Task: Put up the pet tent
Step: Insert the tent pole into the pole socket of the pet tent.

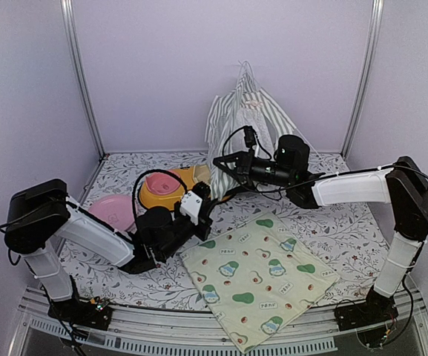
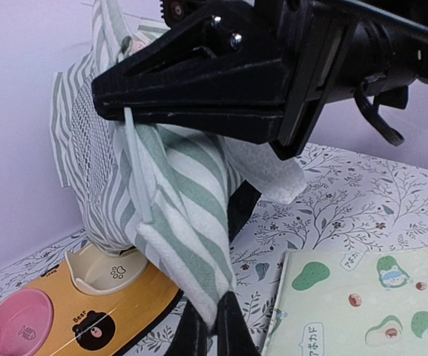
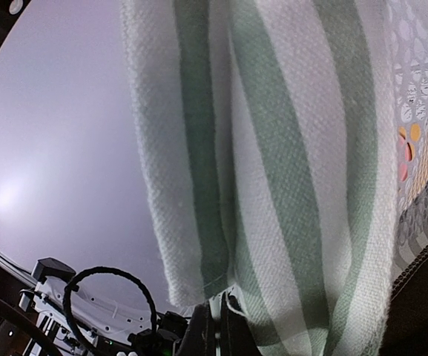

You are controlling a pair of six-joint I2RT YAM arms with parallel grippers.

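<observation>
The pet tent (image 1: 245, 119), sage-green and white striped, stands slumped at the back of the table against the rear wall. My left gripper (image 2: 215, 320) is shut on a low corner of its striped fabric (image 2: 188, 222); from above it (image 1: 211, 199) sits at the tent's front left. My right gripper (image 3: 222, 332) is shut on the fabric's hem, higher up. In the left wrist view it (image 2: 113, 107) hangs over the cloth, a thin white pole (image 2: 136, 174) slanting down from its tip. The mesh window (image 2: 93, 141) faces left.
An orange double pet bowl (image 1: 168, 190) sits just left of the tent, touching its base (image 2: 87, 311). A pink dish (image 1: 113, 212) lies further left. The pale yellow avocado-print mat (image 1: 258, 274) lies front centre, overhanging the near edge. Walls close in the back and sides.
</observation>
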